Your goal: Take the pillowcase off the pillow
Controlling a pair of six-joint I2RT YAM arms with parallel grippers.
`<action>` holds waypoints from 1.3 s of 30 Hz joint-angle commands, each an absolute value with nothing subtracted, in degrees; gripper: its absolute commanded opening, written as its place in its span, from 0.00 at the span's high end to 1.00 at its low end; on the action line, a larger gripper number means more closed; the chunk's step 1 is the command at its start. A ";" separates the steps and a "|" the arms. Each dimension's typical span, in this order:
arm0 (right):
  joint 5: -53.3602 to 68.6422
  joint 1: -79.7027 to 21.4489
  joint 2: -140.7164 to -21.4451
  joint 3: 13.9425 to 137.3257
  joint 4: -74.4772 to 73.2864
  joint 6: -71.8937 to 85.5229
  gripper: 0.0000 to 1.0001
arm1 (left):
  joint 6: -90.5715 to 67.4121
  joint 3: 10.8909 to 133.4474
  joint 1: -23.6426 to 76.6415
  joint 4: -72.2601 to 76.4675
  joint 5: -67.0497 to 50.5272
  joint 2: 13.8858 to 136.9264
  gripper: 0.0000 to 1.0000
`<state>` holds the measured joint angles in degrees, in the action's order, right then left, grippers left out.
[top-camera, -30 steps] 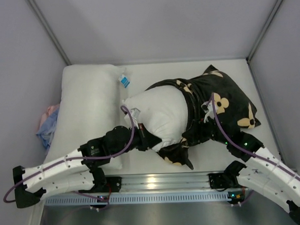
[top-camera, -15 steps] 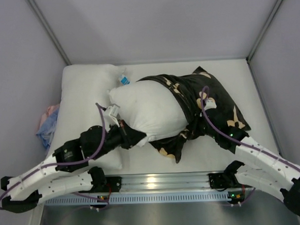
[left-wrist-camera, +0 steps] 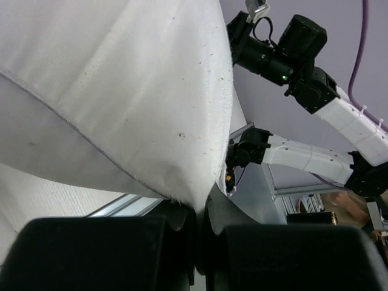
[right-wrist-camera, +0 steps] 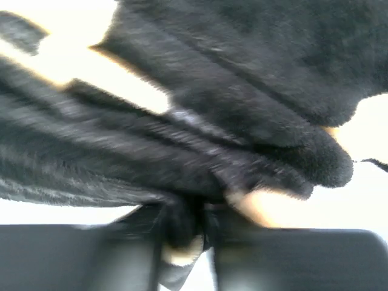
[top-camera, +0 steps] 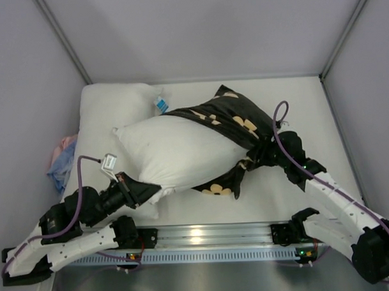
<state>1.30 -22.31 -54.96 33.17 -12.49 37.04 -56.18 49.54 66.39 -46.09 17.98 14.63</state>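
By the near edge, your left tool was clamped on the left corner seam of the pillow, jaws together on white cloth. Right of centre, your right tool was partly open at a fold of the pillowcase. The pillow lay slantwise across the middle of the bench, most of it bare. The pillowcase covered only its far-right end. The step looked like a tug-apart. It wanted you to anchor the right tool, draw the left toward the near-left corner in line with the pillow, and watch that thin corner grip for slipping.

Pillowcase, second pillow on white table
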 commanded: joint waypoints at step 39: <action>2.32 -50.09 -107.83 100.90 -25.49 3.42 0.02 | -67.85 21.18 66.27 -30.32 6.59 9.66 1.00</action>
